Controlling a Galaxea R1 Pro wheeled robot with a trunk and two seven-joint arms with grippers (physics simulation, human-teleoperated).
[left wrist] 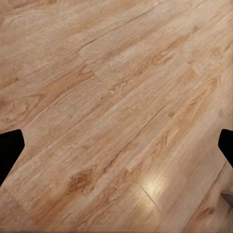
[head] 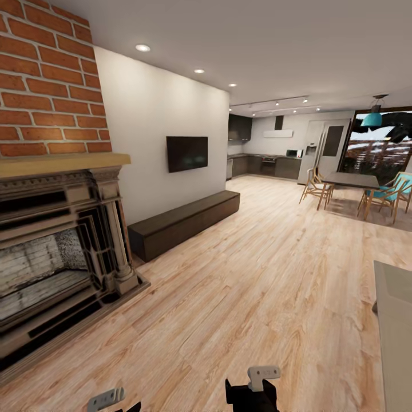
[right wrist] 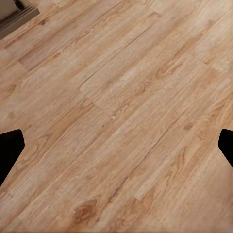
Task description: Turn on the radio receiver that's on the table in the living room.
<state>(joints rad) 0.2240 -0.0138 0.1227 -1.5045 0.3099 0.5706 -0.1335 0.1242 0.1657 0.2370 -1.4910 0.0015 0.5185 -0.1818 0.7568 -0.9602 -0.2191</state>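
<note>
The red radio receiver is out of view. A corner of a pale grey slab, the low table (head: pixel 396 337), reaches in at the right edge of the head view, and its visible part is bare. I stand in the living room on light wood planks (head: pixel 257 286), with the brick fireplace (head: pixel 51 252) at my left. My left gripper (left wrist: pixel 116 150) hangs over bare floor, its dark fingertips (left wrist: pixel 9 150) far apart, open and empty. My right gripper (right wrist: pixel 116 150) is likewise open over the planks. Both wrists show at the bottom of the head view, left wrist (head: pixel 107 397) and right wrist (head: pixel 258 382).
A dark brown low bench (head: pixel 183 222) runs along the white wall under a black TV (head: pixel 187 153). Far ahead are the dark-cabinet kitchen (head: pixel 266 165) and a dining table (head: pixel 350 180) with chairs. Open floor stretches between.
</note>
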